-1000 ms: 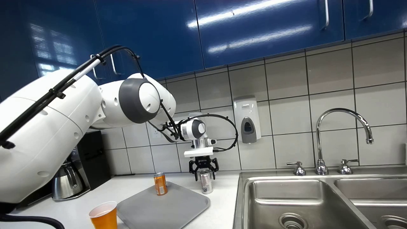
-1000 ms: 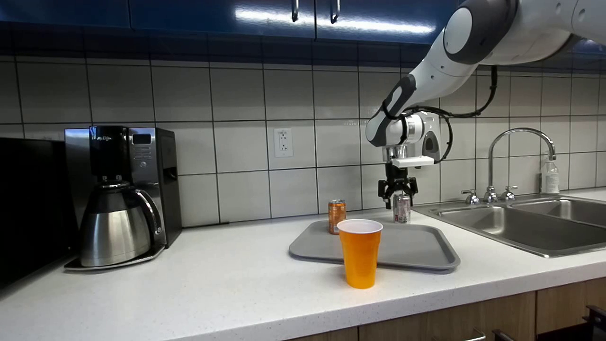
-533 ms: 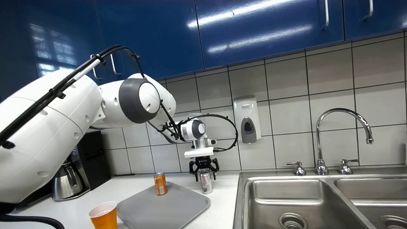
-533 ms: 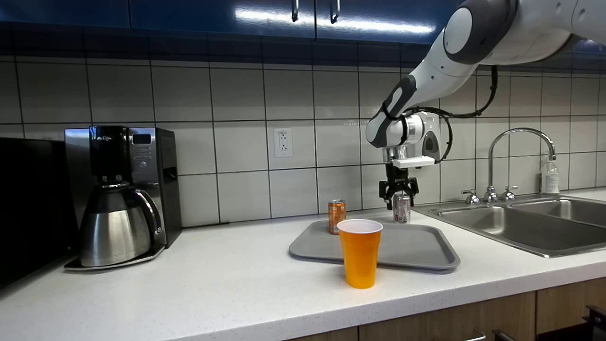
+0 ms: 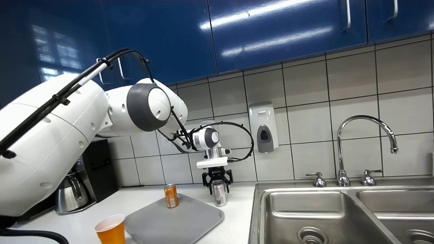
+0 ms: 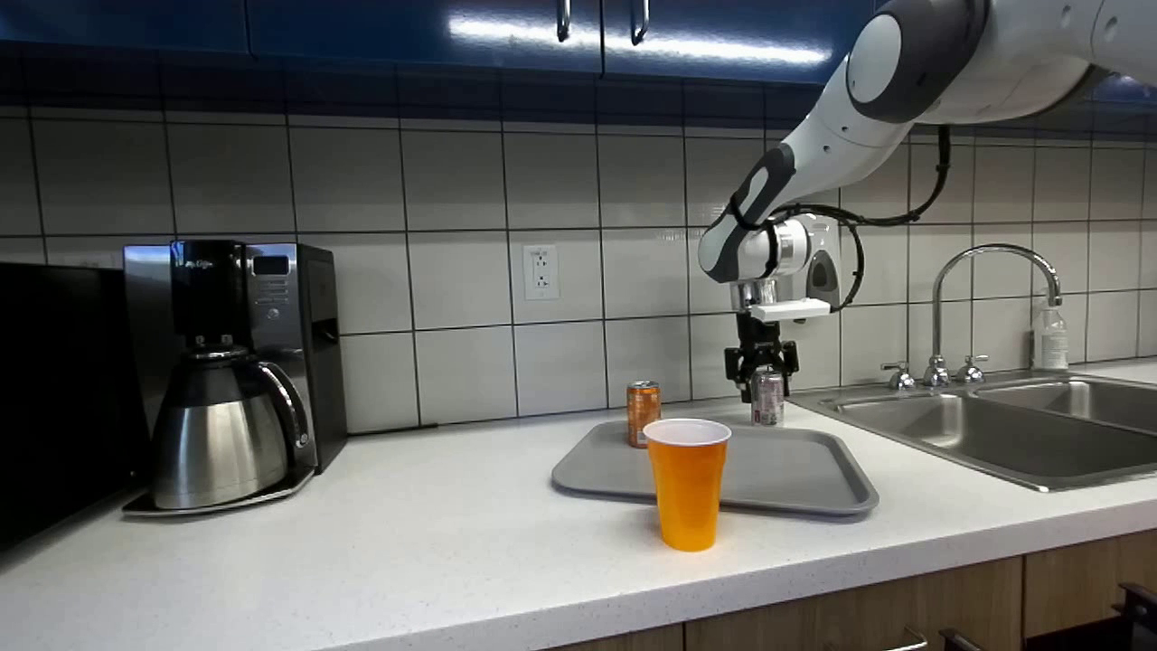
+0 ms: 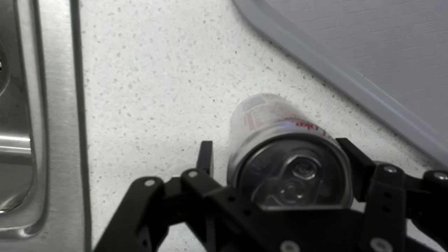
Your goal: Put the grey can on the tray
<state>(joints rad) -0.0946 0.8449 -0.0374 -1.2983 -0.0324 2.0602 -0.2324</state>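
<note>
The grey can (image 5: 220, 196) stands upright on the counter just off the tray's edge, between the tray and the sink. It also shows in an exterior view (image 6: 767, 405) and in the wrist view (image 7: 266, 115). The flat grey tray (image 5: 190, 222) lies beside it, also seen in an exterior view (image 6: 795, 470) and the wrist view (image 7: 392, 63). My gripper (image 7: 278, 154) points down around the can's top, one finger on each side. In the wrist view a gap shows at the left finger; the right finger is against or very near the can. Part of the lid is hidden.
A small orange can (image 6: 644, 411) stands on the tray's back part. An orange cup (image 6: 689, 488) stands on the counter at the tray's front edge. The steel sink (image 5: 305, 210) is close beside the grey can. A coffee maker (image 6: 235, 380) stands farther off; tiled wall behind.
My gripper's fingers have drawn slightly closer together around the grey can. The arm has hardly moved, and the can, tray and other objects stay in place.
</note>
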